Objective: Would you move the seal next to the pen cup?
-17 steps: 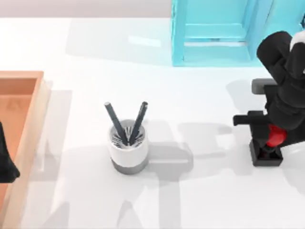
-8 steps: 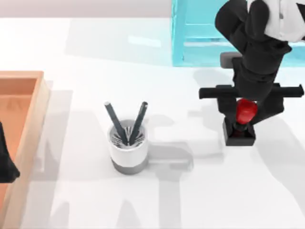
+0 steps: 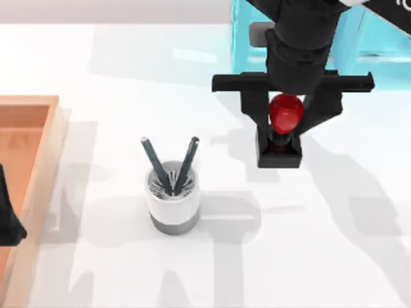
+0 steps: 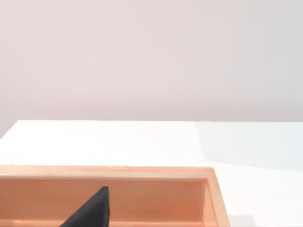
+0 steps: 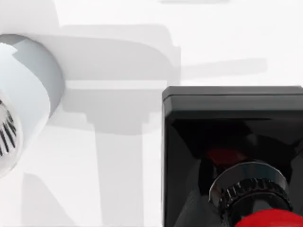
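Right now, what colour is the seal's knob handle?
Glossy red, above a square black base; the seal shows best in the top view, held in the right gripper.

Rendered desk scene, white table (image 3: 96,256), pen cup (image 3: 172,204), wooden tray (image 3: 35,147)

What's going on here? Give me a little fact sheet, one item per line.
Seal: red knob, black square base, held by the right gripper, to the right of the pen cup and apart from it
Pen cup: upright on the table, two dark pens inside
Left gripper: parked over the wooden tray at the table's left edge
Back of the table: blue cabinet
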{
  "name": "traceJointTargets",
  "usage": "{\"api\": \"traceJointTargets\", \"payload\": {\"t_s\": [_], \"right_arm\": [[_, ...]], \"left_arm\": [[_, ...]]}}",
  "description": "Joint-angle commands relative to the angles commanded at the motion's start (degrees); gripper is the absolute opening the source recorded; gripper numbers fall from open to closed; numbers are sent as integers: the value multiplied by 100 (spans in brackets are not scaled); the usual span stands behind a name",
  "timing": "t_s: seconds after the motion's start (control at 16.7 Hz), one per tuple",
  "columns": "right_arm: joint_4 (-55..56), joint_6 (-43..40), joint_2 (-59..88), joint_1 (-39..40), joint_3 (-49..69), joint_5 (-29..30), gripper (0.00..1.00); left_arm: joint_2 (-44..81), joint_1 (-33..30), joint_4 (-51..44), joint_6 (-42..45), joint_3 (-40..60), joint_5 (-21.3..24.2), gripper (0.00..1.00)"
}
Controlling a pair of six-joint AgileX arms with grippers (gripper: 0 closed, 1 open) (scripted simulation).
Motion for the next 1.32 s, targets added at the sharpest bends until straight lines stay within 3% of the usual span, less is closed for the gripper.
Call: {"api": "traceJointTargets", "payload": {"t_s": [0.54, 1.02, 1.32], "right_arm": [[-235, 75, 164, 96, 350, 0, 0], [-1223, 341, 1451, 342, 2692, 9, 0], [-1386, 388, 1666, 383, 3053, 19, 0]], "left_arm": [[0, 0, 0, 0, 0, 0, 100], [0, 0, 0, 0, 0, 0, 100], [0, 0, 0, 0, 0, 0, 100]]}}
